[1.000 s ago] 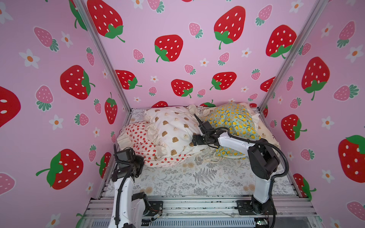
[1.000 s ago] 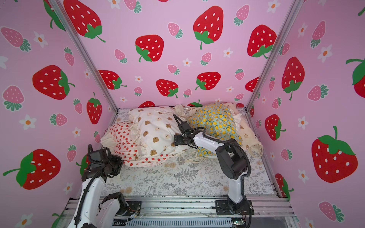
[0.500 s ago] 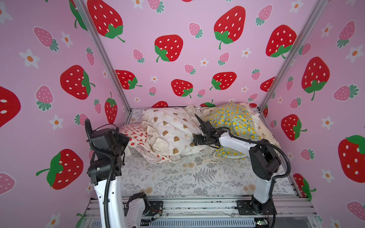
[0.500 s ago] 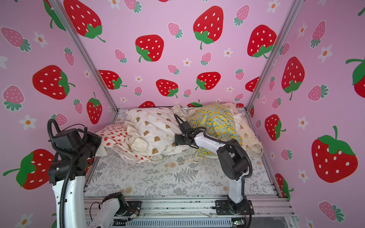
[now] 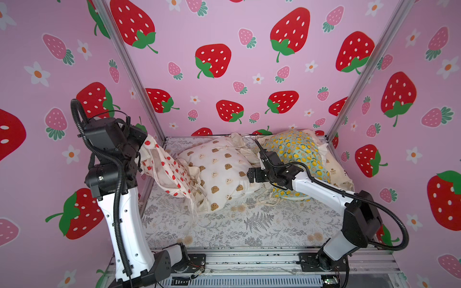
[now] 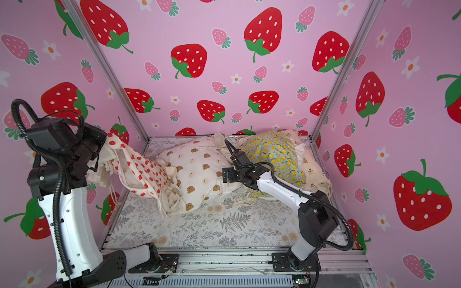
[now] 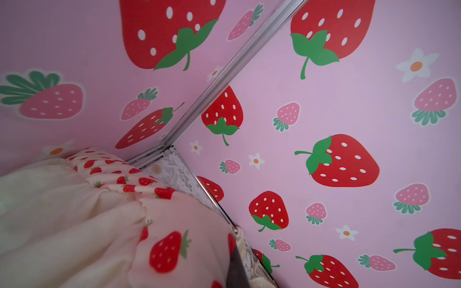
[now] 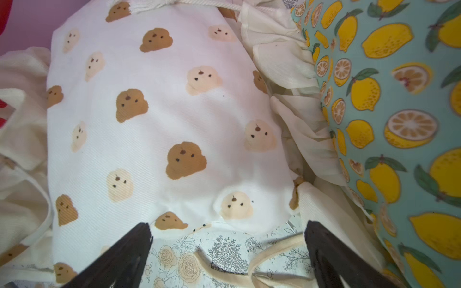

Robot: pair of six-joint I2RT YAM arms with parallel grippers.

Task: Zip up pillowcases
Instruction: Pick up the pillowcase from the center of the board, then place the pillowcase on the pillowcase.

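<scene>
1. Top views both show four soft pillowcases (image 6: 199,174) on one grey fern-print sheet (image 5: 224,224).
2. Left gripper (image 5: 142,149), pressed together, pinches a corner of the white red-strawberry pillowcase (image 5: 172,172), lifted near the left wall.
3. Right gripper (image 8: 227,228), fingers spread wide, holds nothing, at the edge of the white bear-head pillowcase (image 8: 162,112).
4. Mint lemon-print pillowcase (image 5: 296,152) lies partly over the cream small-bear pillowcase (image 5: 335,172), back right.

I count four pillowcases: strawberry pillowcase (image 5: 172,172), bear-head pillowcase (image 5: 219,172), lemon pillowcase (image 5: 296,152), small-bear pillowcase (image 5: 335,172). One fern sheet (image 5: 224,224). Two arms, mine: left arm (image 5: 124,212), right arm (image 5: 321,192).
</scene>
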